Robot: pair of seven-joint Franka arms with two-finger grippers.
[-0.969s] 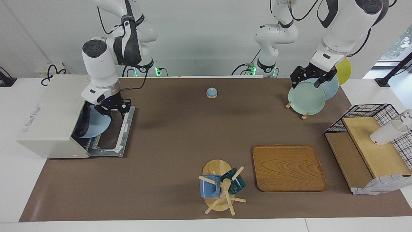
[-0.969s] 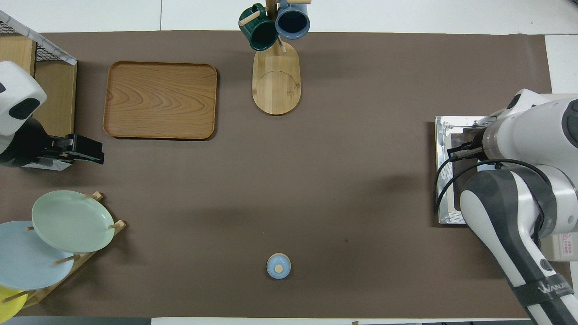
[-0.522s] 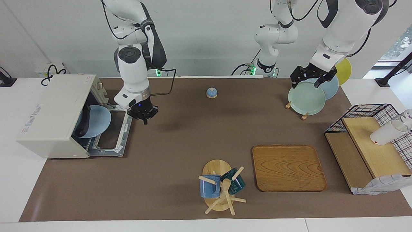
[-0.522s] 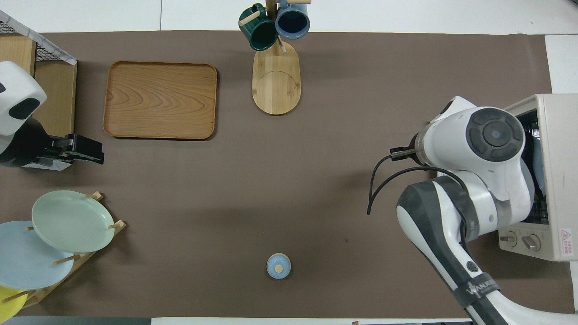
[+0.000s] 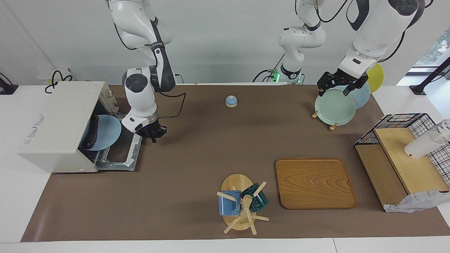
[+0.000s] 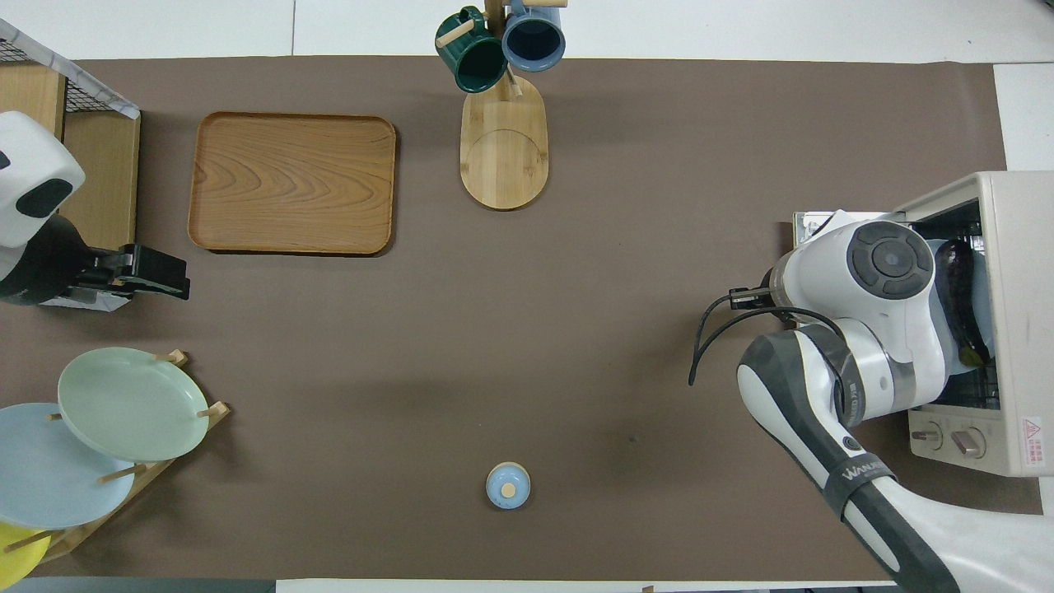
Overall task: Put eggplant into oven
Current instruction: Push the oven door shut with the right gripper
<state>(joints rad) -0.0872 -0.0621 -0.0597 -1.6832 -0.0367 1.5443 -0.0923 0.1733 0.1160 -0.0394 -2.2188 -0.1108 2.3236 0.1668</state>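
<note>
The off-white oven [image 5: 56,123] stands at the right arm's end of the table with its door [image 5: 123,154] dropped open. The dark eggplant [image 5: 93,133] lies on a light blue plate [image 5: 107,131] on the rack inside the oven. It also shows in the overhead view [image 6: 955,288], inside the oven [image 6: 1017,329]. My right gripper [image 5: 152,136] is shut and empty, low over the mat just beside the open door's edge. In the overhead view the arm hides it. My left gripper [image 5: 334,90] is open and waits over the mat between the shelf and the green plate [image 5: 334,107].
A plate rack with green, blue and yellow plates stands at the left arm's end. A small blue bell [image 5: 231,101] sits near the robots. A wooden tray [image 5: 314,182], a mug tree [image 5: 240,203] and a wire-and-wood shelf [image 5: 400,158] with a white cup [image 5: 422,144] lie farther out.
My right gripper has drawn out of the oven's mouth, shut, and moved off the door to the mat beside it. The eggplant and plate stay inside. The left arm has not moved.
</note>
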